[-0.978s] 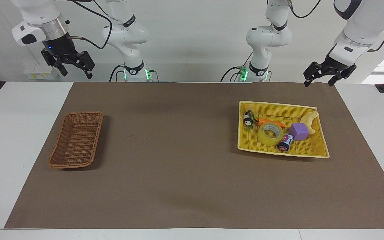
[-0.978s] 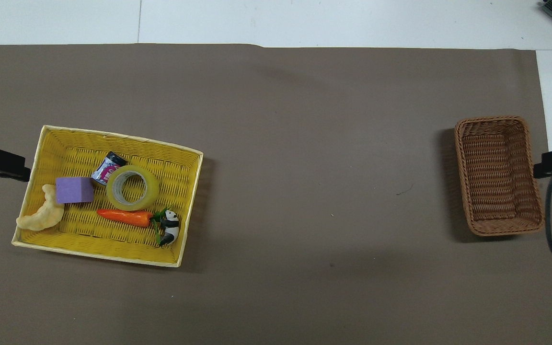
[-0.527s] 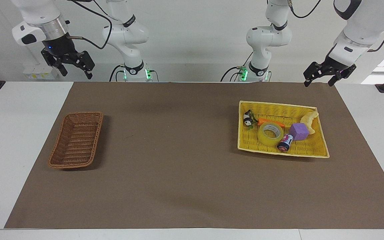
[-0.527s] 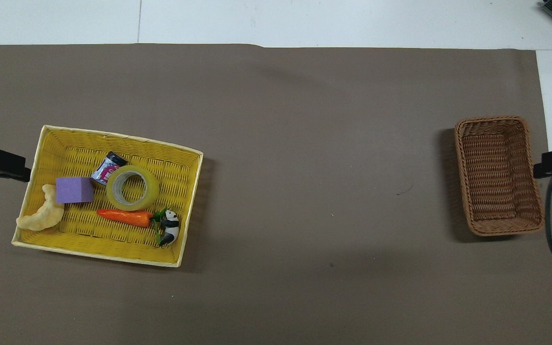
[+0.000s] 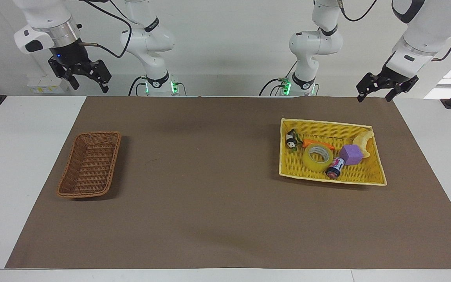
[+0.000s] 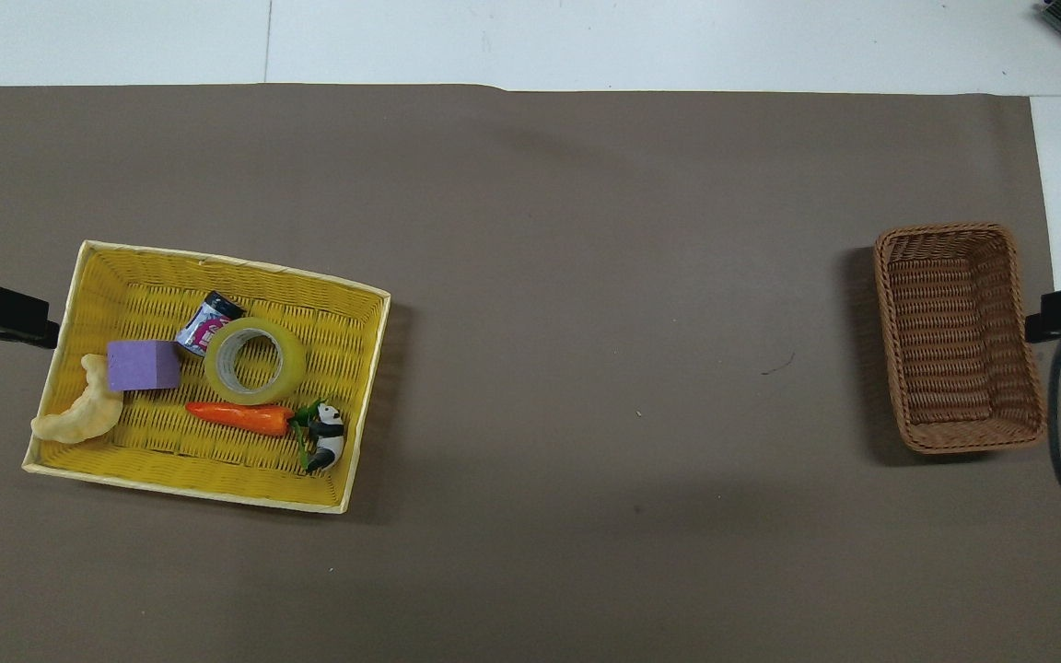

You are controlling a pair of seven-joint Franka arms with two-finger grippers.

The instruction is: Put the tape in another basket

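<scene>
1. Yellow tape [image 5: 318, 157] lies flat in the yellow tray [image 5: 378, 172]; nothing moved yet.
2. Brown basket [image 5: 89, 164] holds nothing.
3. Left tool [image 5: 375, 91] and right tool [image 5: 87, 81] hang open, empty, above the counter's edge.

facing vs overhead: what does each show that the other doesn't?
Facing only: both arms and bases; left gripper raised over the mat edge near the yellow tray, right gripper raised over the table's edge by the robots, both with jaws open. Overhead only: a black ridged object at the table's top right corner. Both: tape lying flat in the tray beside the purple block, carrot, panda; brown basket empty.
</scene>
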